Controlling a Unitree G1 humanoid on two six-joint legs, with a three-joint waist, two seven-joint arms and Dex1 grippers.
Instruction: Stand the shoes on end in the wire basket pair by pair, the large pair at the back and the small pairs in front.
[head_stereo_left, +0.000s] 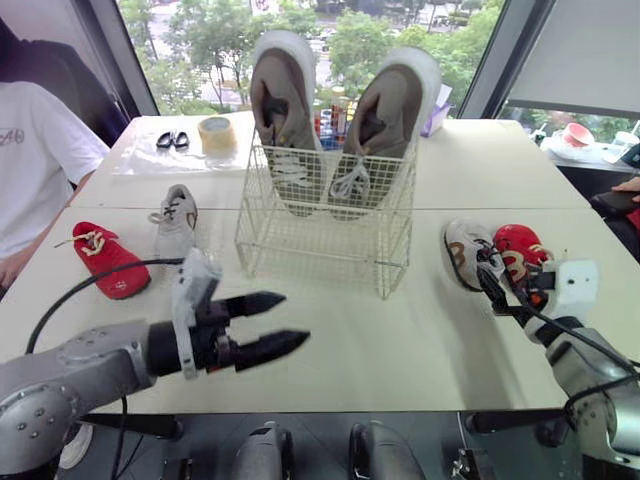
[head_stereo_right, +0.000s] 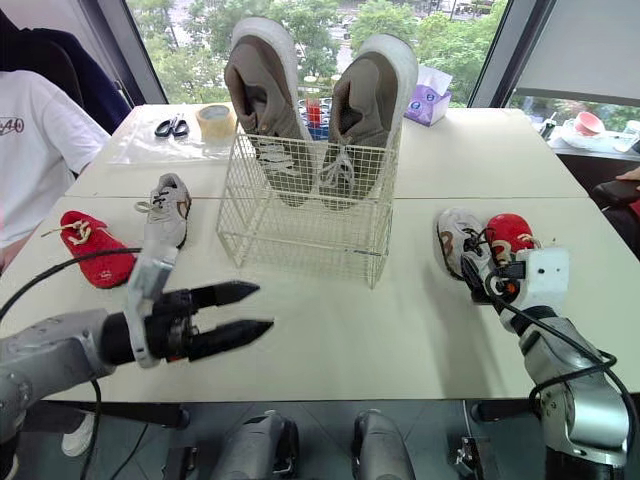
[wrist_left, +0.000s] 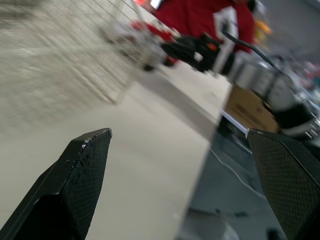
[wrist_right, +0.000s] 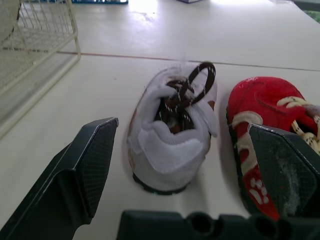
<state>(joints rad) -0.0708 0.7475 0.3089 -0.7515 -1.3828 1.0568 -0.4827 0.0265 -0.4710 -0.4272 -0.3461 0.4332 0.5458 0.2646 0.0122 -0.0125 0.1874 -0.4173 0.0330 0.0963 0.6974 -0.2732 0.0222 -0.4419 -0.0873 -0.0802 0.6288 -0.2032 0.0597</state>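
The small white shoe with brown laces (wrist_right: 170, 145) lies flat on the pale table (head_stereo_left: 400, 340), off the right side of the cream wire basket (head_stereo_left: 320, 215), heel toward the right gripper (wrist_right: 181, 126). That gripper's fingers are spread wide, with the shoe close in front of the gap. Just beside it lies a small red shoe with cream laces (wrist_right: 260, 130).

Two large grey-brown shoes (head_stereo_left: 282, 100) (head_stereo_left: 390, 110) stand on end in the basket.

The left gripper (head_stereo_left: 297, 320) hovers before the basket's left front, fingers parted and empty. Beyond it lie a grey-white shoe (head_stereo_left: 176, 220) and a red one (head_stereo_left: 108, 262).
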